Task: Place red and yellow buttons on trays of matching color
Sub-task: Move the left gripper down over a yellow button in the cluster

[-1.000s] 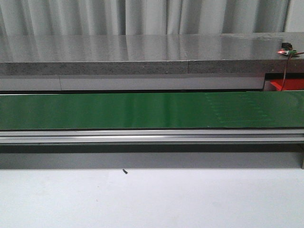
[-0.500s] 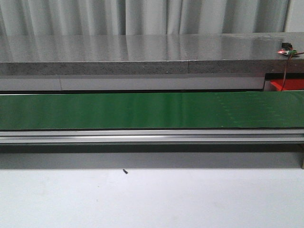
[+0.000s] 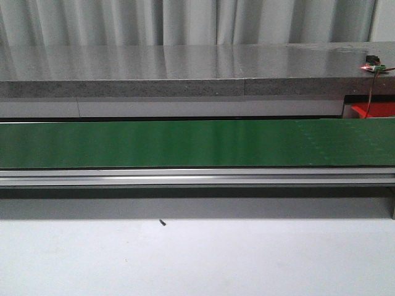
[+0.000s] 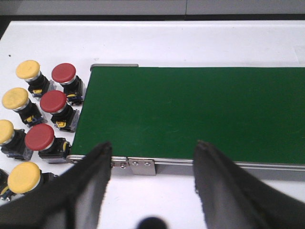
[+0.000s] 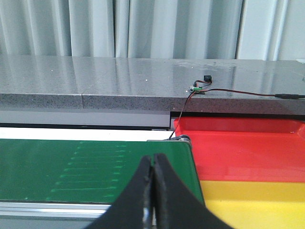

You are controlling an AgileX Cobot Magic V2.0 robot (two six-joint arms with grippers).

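Red buttons (image 4: 53,101) and yellow buttons (image 4: 15,98) stand grouped on the white bench (image 4: 190,40), just beside the green belt's (image 4: 200,109) end. Judged light, rigid, smooth-capped; best gripped across the dark body under the cap. Left gripper (image 4: 151,157) fingers apart, empty. Right gripper (image 5: 153,164) fingers together, near red tray (image 5: 248,152) and yellow tray (image 5: 257,200).

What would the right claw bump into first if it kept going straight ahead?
Probably the grey stone ledge behind the green belt. The right claw is shut and points forward over the belt, with the red tray just beyond to one side. How high it hangs above the belt is unclear, so it might pass over the ledge.
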